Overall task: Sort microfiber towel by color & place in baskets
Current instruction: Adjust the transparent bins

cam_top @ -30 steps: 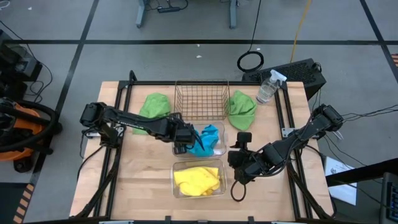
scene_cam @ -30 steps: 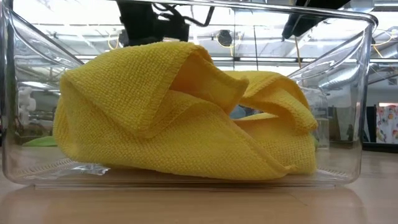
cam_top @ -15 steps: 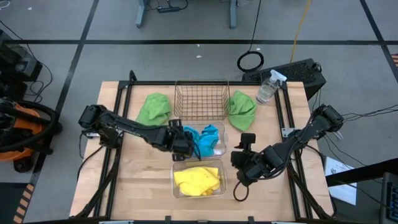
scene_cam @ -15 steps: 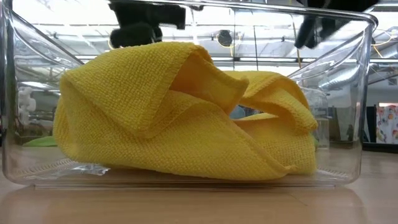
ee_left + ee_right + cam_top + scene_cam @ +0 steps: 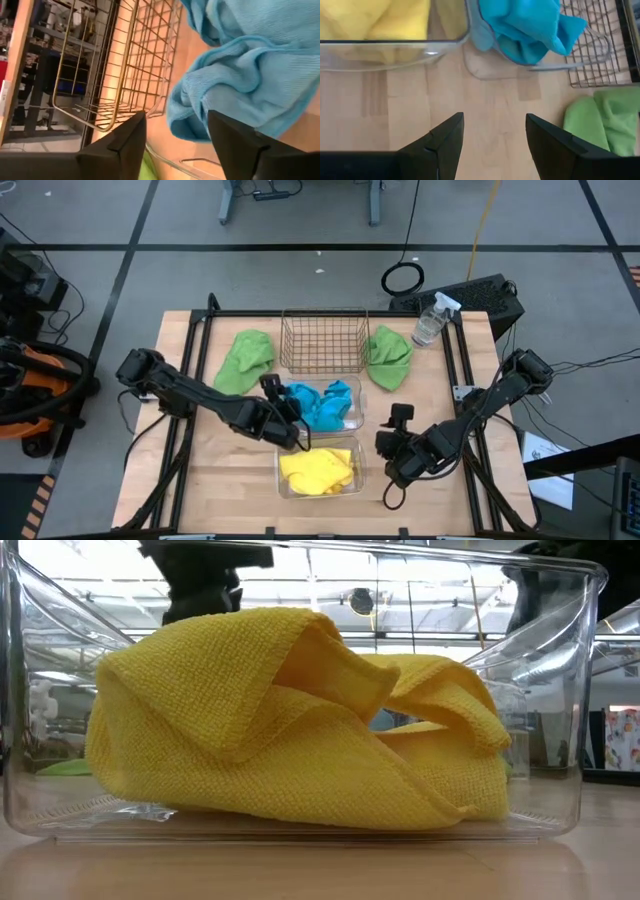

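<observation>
Two yellow towels (image 5: 318, 468) lie bunched in the near clear basket (image 5: 283, 480) and fill the low view (image 5: 290, 720). Two sky-blue towels (image 5: 326, 404) sit in the clear basket (image 5: 356, 416) behind it. One green towel (image 5: 247, 358) lies on the table left of the copper wire basket (image 5: 322, 340), another green towel (image 5: 388, 355) to its right. My left gripper (image 5: 280, 405) is open beside the blue towels' left side (image 5: 240, 90), touching nothing. My right gripper (image 5: 388, 442) is open over bare wood (image 5: 490, 120), right of the clear baskets.
A clear spray bottle (image 5: 430, 320) stands at the table's far right corner, beside the right green towel. Black frame rails (image 5: 200, 370) run along the table's left and right sides. Bare wood lies to the left of the clear baskets (image 5: 235, 470).
My left gripper has drawn back from over the blue towels toward the table's near left, and the blue towels stay in their basket. My right gripper has moved a little toward the near edge. The yellow towels have not moved.
</observation>
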